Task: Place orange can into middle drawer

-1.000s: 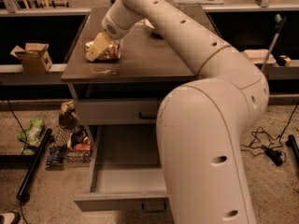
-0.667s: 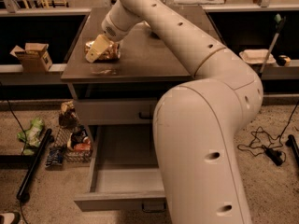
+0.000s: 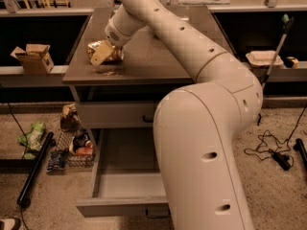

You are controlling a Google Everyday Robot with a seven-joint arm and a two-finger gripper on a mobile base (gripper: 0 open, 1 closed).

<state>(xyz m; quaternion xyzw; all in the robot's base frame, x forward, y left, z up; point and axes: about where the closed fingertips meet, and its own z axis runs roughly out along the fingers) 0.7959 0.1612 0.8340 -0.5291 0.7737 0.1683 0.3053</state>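
Note:
The orange can (image 3: pixel 109 50), crushed and shiny golden, is at the front left of the grey cabinet top (image 3: pixel 144 61). My gripper (image 3: pixel 102 53) reaches down from the long white arm and is closing on the can, with one pale finger (image 3: pixel 98 57) across its front. A small shadow lies on the top just below the can. The middle drawer (image 3: pixel 125 183) stands pulled open below the closed top drawer (image 3: pixel 115 114). Its inside is bare grey, and my arm's big lower segment hides its right part.
A cardboard box (image 3: pixel 33 57) sits on a low shelf to the left. A wire basket of snack packs (image 3: pixel 74 147) and a green bag (image 3: pixel 31 136) lie on the floor left of the drawer. A dark pole (image 3: pixel 33 169) lies beside them. Cables (image 3: pixel 268 150) lie at right.
The gripper and can stay at almost the same spot on the cabinet top. The arm's lower segments have shifted slightly. The drawer stays open.

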